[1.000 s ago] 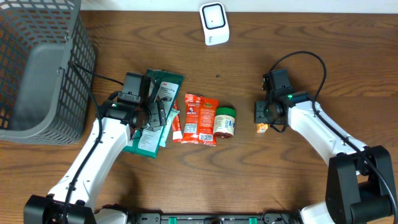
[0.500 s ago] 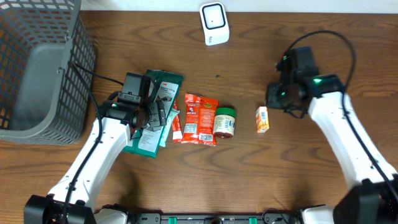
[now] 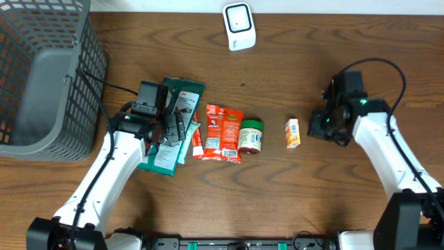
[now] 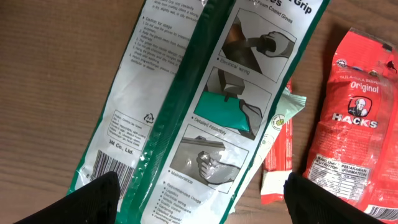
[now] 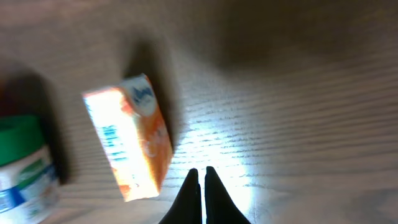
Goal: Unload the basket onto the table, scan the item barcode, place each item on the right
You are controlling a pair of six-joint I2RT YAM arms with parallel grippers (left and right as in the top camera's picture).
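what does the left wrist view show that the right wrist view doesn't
Only the left wrist: a green glove pack, a red Hacks bag, a red sachet and the open left end effector. Only the right wrist: an orange box, a green-lidded jar and the shut right end effector. Both: the wooden table.

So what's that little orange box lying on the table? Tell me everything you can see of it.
The orange box is a small carton, cardboard by its look, with a white end bearing a blue mark and blurred print along one side. It lies flat on the wooden table. Nothing touches it: the green-lidded jar sits apart on one side, the right hand, shut, just clear of it on the other.
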